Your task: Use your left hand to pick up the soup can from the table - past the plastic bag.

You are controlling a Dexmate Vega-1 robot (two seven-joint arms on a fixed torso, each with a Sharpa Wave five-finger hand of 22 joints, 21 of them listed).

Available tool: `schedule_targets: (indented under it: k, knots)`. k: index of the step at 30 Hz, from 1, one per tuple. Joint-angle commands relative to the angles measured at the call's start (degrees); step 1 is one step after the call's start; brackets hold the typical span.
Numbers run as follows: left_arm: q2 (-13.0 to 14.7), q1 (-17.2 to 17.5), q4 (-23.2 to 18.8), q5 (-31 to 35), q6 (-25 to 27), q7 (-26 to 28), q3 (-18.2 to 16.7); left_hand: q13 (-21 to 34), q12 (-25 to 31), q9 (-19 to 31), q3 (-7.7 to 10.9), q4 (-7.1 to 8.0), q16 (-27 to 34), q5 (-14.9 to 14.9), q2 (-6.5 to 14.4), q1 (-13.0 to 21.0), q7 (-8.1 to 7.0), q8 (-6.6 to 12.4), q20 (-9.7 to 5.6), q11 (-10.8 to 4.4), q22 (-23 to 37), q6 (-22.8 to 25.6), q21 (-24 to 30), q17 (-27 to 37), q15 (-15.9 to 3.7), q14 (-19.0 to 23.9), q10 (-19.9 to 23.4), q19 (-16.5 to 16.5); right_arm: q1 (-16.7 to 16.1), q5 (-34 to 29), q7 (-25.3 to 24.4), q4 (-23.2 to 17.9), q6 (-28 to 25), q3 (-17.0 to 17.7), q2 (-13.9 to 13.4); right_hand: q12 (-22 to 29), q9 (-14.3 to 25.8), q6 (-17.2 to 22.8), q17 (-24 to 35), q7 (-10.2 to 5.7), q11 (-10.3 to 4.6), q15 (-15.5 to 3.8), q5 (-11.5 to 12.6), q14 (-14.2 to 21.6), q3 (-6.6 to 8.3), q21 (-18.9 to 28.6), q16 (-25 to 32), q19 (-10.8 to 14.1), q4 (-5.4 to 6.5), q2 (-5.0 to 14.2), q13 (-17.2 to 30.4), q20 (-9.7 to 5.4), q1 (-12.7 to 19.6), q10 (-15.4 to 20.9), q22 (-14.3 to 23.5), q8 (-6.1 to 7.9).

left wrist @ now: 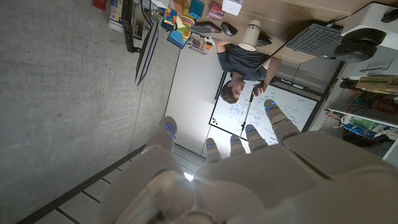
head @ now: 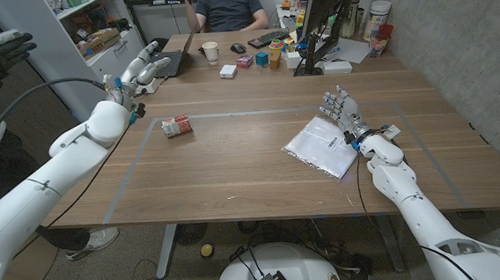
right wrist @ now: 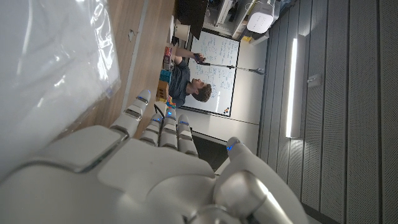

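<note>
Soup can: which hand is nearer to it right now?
Left. The left hand is raised beyond the soup can, holding nothing; the right hand stands across the table beside the plastic bag.

One soup can (head: 177, 126) is lying on the table (head: 234, 167), and one plastic bag (head: 321, 146) is lying there too. One person (head: 227, 6) is sitting behind the table, with one laptop (head: 172, 61), one paper cup (head: 211, 52) and one keyboard (head: 268, 38) nearby.

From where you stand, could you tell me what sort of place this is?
Most likely an office or lab: a person sits at a laptop behind the wooden table, a whiteboard hangs on the wall, and shelves stand nearby.
</note>
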Motion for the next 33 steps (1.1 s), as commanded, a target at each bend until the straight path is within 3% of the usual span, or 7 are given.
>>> schedule_targets:
  k: [1,20,33]
  knots:
    - [4.2,-5.0,-2.4,4.8,3.9,-2.7,1.4,0.3,0.3,0.1,0.19,0.47,0.0,0.4,1.1,0.3,-0.32,-0.20,-0.44,0.50,0.2,-0.1,0.0,0.5,-0.22,-0.7,-0.3,-0.2,-0.1,-0.1,-0.3,0.3,0.4,0.2,0.4,0.4,0.1,0.4,0.2,0.19,0.01,0.50,0.4,0.0,-0.11,0.3,0.5,0.3,0.03,0.33,0.2,0.00,-0.3,0.6,0.1,0.44]
    - [11.1,-9.1,-10.9,15.8,14.2,-9.2,3.3,0.4,-0.1,0.2,0.34,1.85,-0.3,1.4,3.5,0.5,-0.44,-0.40,2.27,0.08,0.2,-0.8,-0.2,0.7,-0.01,-3.1,-2.0,-1.1,-1.4,0.4,-0.4,-0.6,0.5,0.9,0.3,0.4,0.1,0.5,0.2,0.17,0.08,0.53,0.5,0.0,-0.28,0.3,0.5,0.4,0.07,0.28,0.2,0.02,-0.4,0.5,0.1,0.45]
    - [14.4,-8.5,-16.4,21.3,20.7,-12.1,2.2,0.3,-0.3,0.2,0.01,0.63,-0.4,2.0,2.7,2.4,-0.49,-0.37,2.61,-0.51,0.1,-1.1,0.3,0.3,0.80,-4.0,-3.1,0.2,-1.4,0.7,0.7,-0.2,0.9,1.1,0.2,0.4,0.1,0.4,0.2,0.20,0.07,0.59,0.5,0.1,-0.47,0.4,0.5,0.8,0.12,0.16,0.2,-0.02,-0.5,0.6,0.1,0.44]
